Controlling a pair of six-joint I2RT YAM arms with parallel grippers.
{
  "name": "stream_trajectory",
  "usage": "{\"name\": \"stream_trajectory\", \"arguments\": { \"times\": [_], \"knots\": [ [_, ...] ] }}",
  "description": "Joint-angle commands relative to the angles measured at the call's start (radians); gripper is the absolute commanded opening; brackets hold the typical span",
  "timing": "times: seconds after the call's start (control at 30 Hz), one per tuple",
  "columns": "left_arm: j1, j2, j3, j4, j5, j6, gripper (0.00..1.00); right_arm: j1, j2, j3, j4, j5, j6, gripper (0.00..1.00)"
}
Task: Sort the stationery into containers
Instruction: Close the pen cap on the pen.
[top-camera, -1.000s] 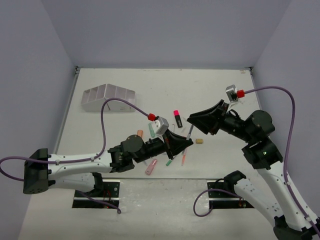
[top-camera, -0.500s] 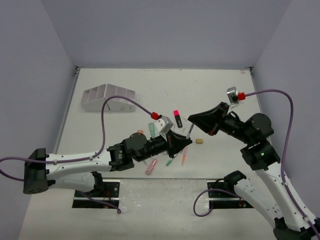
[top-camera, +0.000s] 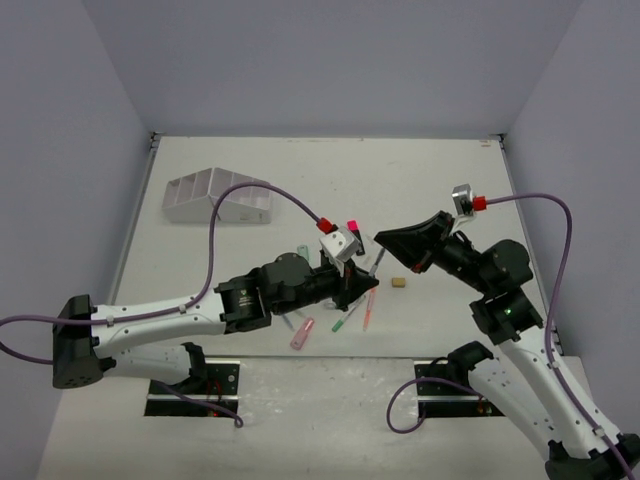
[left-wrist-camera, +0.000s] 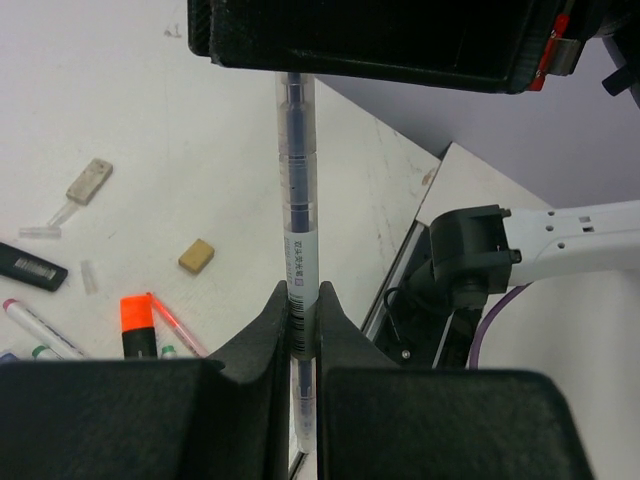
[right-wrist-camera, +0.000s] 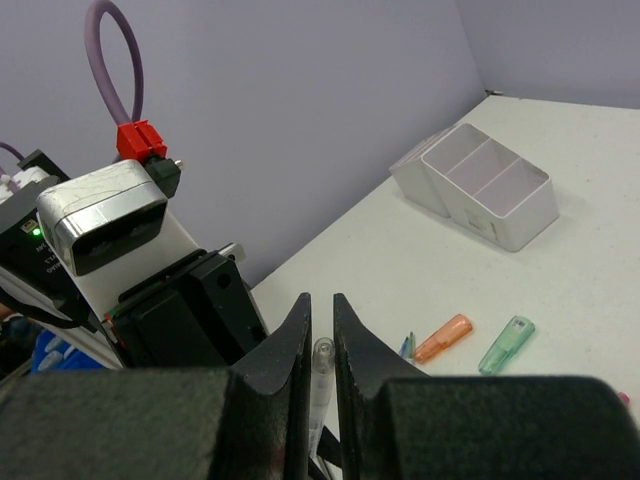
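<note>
Above the worktop (top-camera: 420, 180), a clear pen (left-wrist-camera: 297, 190) spans both arms, one part clamped in the left end effector (left-wrist-camera: 300, 305) and its other end pinched between the closed jaws of the right end effector (right-wrist-camera: 321, 315), well apart from the white organiser (top-camera: 215, 197) at the worktop's far-left side.

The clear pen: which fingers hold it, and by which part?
The left fingers clamp the clear pen near its lower end; its top end sits between the right fingers, grip uncertain.
</note>
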Motion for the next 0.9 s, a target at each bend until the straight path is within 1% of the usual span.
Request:
{"name": "stream_trajectory", "arguments": {
  "times": [0.0, 0.17, 0.33, 0.6, 0.73, 0.87],
  "knots": [
    [0.013, -0.01, 0.168, 0.319, 0.07, 0.027, 0.0, 0.019, 0.023, -0.098, -0.131, -0.107, 0.023, 0.0],
    [0.016, -0.022, 0.158, 0.357, 0.06, 0.013, 0.0, 0.021, 0.03, -0.12, -0.112, -0.116, 0.03, 0.0],
    [0.023, -0.032, 0.176, 0.343, 0.025, 0.021, 0.0, 0.03, 0.038, -0.139, -0.11, -0.12, 0.028, 0.0],
    [0.042, -0.04, 0.178, 0.369, 0.023, 0.011, 0.0, 0.055, 0.05, -0.175, -0.107, -0.108, 0.01, 0.0],
    [0.056, -0.051, 0.202, 0.36, 0.02, 0.017, 0.0, 0.062, 0.052, -0.205, -0.109, -0.101, 0.003, 0.0],
    [0.056, -0.032, 0.237, 0.347, 0.028, 0.024, 0.0, 0.066, 0.083, -0.23, -0.073, -0.113, 0.012, 0.0]
  ]
}}
